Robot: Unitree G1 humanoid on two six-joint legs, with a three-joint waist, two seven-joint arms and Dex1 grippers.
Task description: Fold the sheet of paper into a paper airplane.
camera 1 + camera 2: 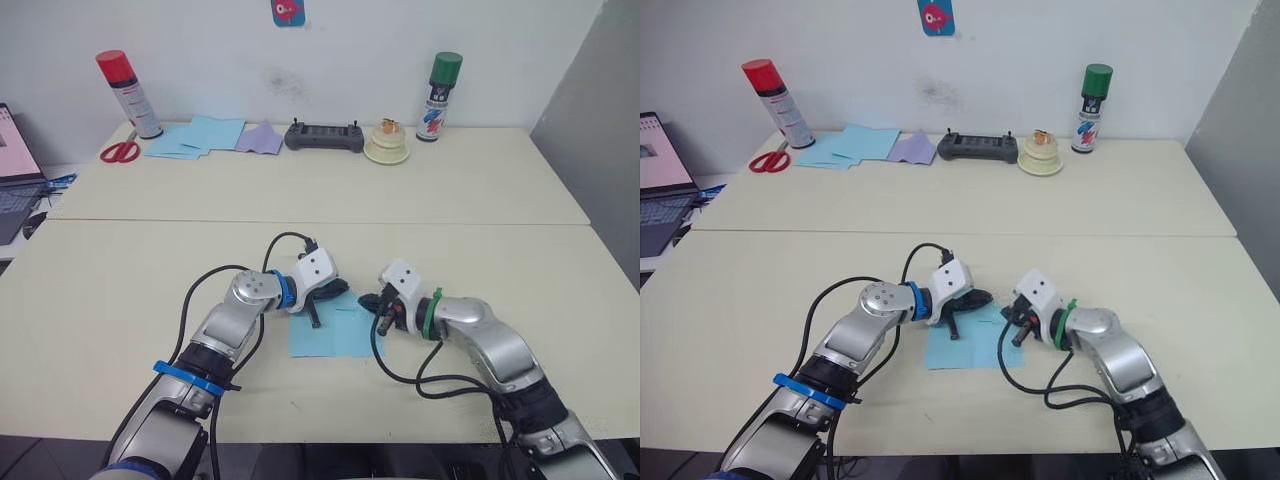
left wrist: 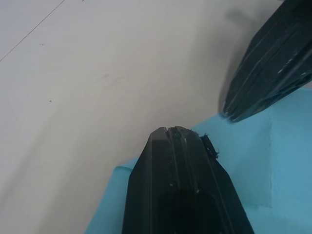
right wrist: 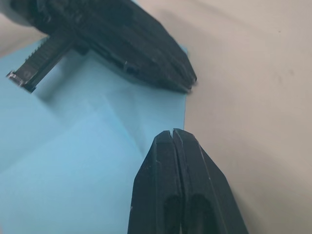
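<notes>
Lying flat on the near table, the sheet of paper sits between both grippers. Left gripper, fingers together, presses its upper edge at 11 o'clock; right gripper, fingers together, touches the 1 o'clock corner. Creases show across the sheet.

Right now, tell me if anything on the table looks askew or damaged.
Nothing looks damaged or spilled. The sheet of paper lies flat on the near table with faint creases, both shut grippers, left gripper and right gripper, resting at its far edge. Both spray cans, red-capped and green-capped, stand upright.
</notes>
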